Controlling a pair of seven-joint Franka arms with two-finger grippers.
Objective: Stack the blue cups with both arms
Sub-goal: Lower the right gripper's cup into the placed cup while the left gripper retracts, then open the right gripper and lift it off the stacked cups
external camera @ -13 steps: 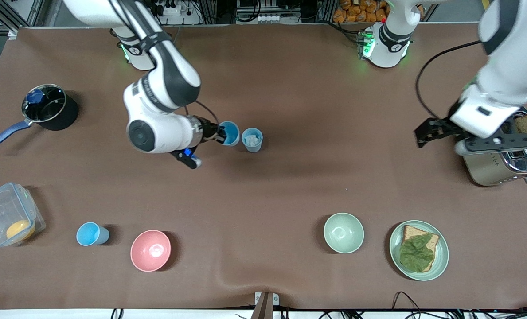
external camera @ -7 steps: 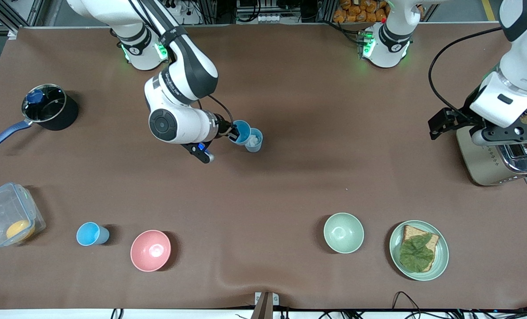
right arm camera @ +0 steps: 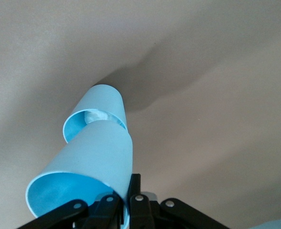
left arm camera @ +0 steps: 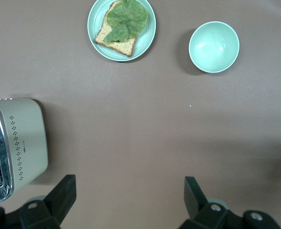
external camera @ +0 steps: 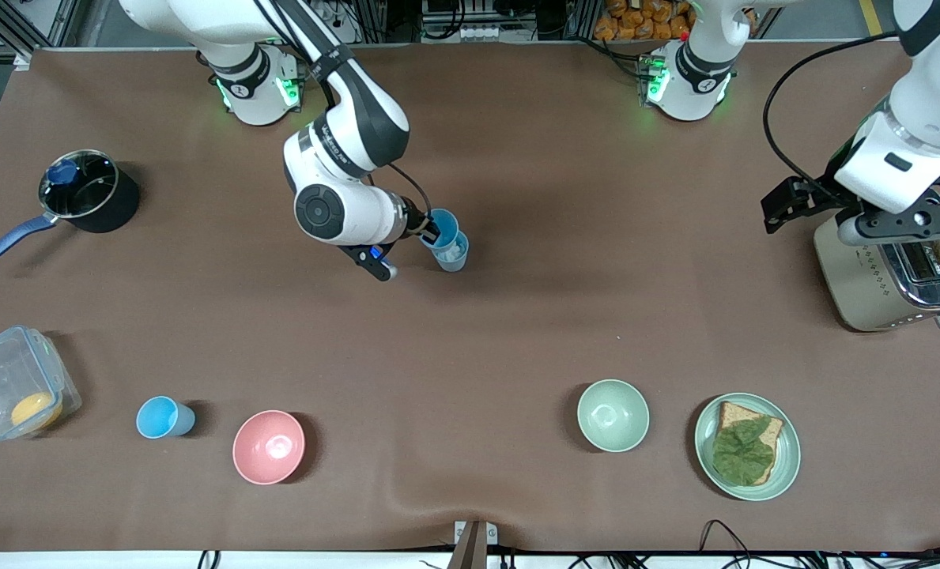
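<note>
No writing reads clearly. The right gripper (external camera: 430, 231), clamping the sky-blue plastic cup (external camera: 443, 229), has moved it over the grey-blue cup (external camera: 455, 254) at frame centre; the left gripper (left arm camera: 126, 200) gapes beside the steel toaster (external camera: 892, 280).

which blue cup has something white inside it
The grey-blue cup standing under the cup held by the right gripper; the lone cup beside the pink bowl looks empty.

Pot (external camera: 88, 192), lidded container (external camera: 13, 393), pink bowl (external camera: 269, 446), green bowl (external camera: 613, 415), sandwich plate (external camera: 787, 460), toaster (external camera: 873, 292).
</note>
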